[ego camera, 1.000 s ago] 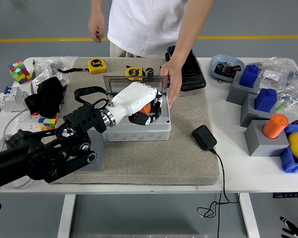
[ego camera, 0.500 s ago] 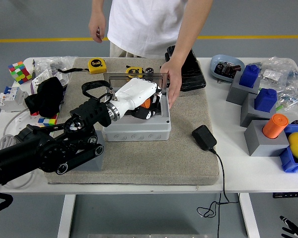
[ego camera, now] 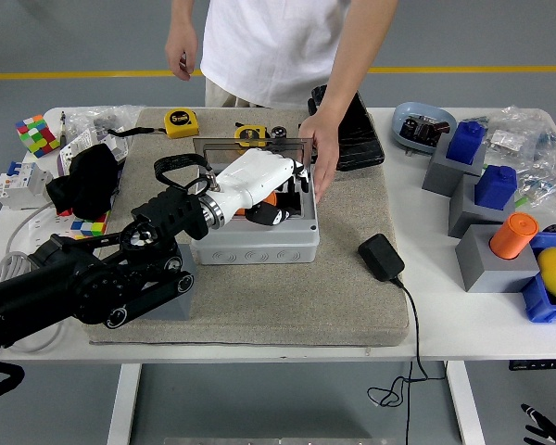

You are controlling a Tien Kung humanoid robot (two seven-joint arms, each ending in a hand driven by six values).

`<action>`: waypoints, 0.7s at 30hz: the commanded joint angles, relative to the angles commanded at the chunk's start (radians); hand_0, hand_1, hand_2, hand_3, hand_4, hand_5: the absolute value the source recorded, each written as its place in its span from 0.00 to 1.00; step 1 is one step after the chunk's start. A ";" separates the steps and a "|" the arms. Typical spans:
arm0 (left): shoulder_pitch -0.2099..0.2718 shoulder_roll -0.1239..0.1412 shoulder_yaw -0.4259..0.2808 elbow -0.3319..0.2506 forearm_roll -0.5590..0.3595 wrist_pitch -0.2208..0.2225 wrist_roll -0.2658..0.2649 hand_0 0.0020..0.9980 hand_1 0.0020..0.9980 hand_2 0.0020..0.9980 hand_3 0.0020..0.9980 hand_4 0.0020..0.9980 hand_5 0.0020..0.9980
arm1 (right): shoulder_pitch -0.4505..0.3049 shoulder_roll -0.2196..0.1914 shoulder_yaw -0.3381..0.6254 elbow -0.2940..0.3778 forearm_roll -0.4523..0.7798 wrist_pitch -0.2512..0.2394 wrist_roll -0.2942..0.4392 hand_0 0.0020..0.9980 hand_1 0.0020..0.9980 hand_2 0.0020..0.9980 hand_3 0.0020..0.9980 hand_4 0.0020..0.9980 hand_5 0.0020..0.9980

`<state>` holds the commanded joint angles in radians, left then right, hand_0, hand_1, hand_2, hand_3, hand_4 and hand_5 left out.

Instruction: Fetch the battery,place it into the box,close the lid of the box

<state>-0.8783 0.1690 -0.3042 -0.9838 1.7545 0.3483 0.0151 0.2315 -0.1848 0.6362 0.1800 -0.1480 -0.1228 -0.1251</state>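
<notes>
head view shows my left hand reaching into the grey box on the tan mat. my white hand covers most of the inside. under it i see something orange, and i think that is the battery. it sits in the box, under my palm. my dark fingers curl down around it, but i cannot tell if i am gripping it or have let go. my right hand just shows at the bottom right corner of the picture.

the clear lid stands up at the far side of the box. a person stands across the table. one of the person's hands rests on the far right corner of the box, by the lid. the other hand hangs free.

i think the battery is small, hard and a bit heavy for its size. it looks smooth, so it could slip or roll. the best place to hold it is around the middle, with fingers on both sides.

i cannot see which way the battery points. too little of it shows. it may lie flat, with its long side across the box, but that is a guess.

the lid is not shut yet.
</notes>
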 joint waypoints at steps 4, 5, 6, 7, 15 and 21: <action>0.002 0.001 0.002 -0.001 -0.003 -0.006 0.001 0.50 0.65 0.66 0.71 1.00 0.00 | 0.000 0.000 0.000 0.000 0.000 0.000 0.000 0.63 0.69 0.67 0.55 0.91 0.48; 0.003 0.001 0.000 -0.002 -0.005 -0.007 0.001 0.50 0.65 0.66 0.71 1.00 0.00 | 0.000 0.000 0.001 0.000 -0.001 0.001 0.000 0.63 0.69 0.67 0.55 0.91 0.48; 0.004 0.001 -0.002 -0.004 -0.007 -0.007 -0.002 0.50 0.65 0.66 0.71 1.00 0.00 | 0.000 0.000 0.001 0.000 0.000 0.001 0.000 0.63 0.69 0.67 0.55 0.91 0.48; 0.005 0.002 -0.005 -0.008 -0.009 -0.007 -0.004 0.50 0.65 0.66 0.71 1.00 0.00 | -0.001 0.000 0.001 0.000 0.001 0.001 0.001 0.63 0.69 0.67 0.55 0.91 0.48; 0.030 0.031 -0.084 -0.130 -0.006 0.039 -0.080 0.44 0.62 0.63 0.69 1.00 0.01 | 0.000 -0.003 0.011 0.000 -0.003 0.003 0.001 0.63 0.69 0.67 0.55 0.91 0.48; 0.056 0.051 -0.182 -0.220 -0.011 0.105 -0.177 0.34 0.47 0.49 0.59 1.00 0.03 | 0.001 -0.003 0.019 0.000 -0.011 0.004 0.000 0.63 0.69 0.67 0.55 0.91 0.48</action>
<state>-0.8221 0.2198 -0.4863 -1.2034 1.7434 0.4529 -0.1623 0.2329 -0.1880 0.6551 0.1800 -0.1591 -0.1191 -0.1252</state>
